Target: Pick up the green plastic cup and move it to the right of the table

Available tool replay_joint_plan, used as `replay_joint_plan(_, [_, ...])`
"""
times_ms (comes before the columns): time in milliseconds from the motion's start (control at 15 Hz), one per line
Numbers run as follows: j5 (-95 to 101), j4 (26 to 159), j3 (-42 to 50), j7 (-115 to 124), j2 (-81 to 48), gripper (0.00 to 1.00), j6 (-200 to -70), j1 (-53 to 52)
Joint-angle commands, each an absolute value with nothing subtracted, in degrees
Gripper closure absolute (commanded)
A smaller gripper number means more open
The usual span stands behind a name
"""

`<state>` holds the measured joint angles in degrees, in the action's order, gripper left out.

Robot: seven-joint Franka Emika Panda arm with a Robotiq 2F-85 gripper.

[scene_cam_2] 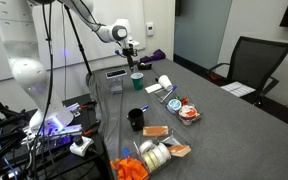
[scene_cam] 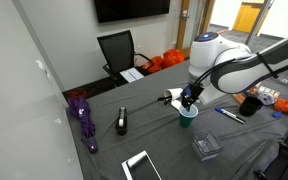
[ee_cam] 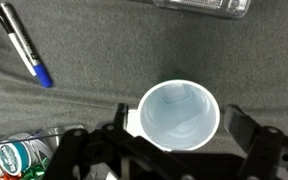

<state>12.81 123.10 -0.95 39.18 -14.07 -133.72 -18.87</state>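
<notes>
The green plastic cup (scene_cam: 187,116) stands upright on the dark grey table (scene_cam: 164,140); it also shows in an exterior view (scene_cam_2: 137,79). In the wrist view I look straight down into its whitish inside (ee_cam: 178,115). My gripper (ee_cam: 177,125) is open directly over the cup. One finger sits on each side of the rim, with a small gap on both sides. In the exterior views the gripper (scene_cam: 189,101) (scene_cam_2: 132,62) hangs just above the cup.
A blue-capped marker (ee_cam: 24,45) and a clear plastic box (ee_cam: 204,8) lie near the cup. A purple umbrella (scene_cam: 82,115), a black object (scene_cam: 121,122), a white tablet (scene_cam: 142,165) and a black cup (scene_cam_2: 136,119) are on the table. An office chair (scene_cam: 119,50) stands behind.
</notes>
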Motion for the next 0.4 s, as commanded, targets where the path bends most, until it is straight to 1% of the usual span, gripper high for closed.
replay_joint_plan(0, [13.56, 128.40, -2.64, 36.81, -8.28, 0.00, -132.72, -16.80])
replay_joint_plan(333, [13.67, 131.66, -3.53, 35.48, -4.59, 0.00, -132.04, -15.46])
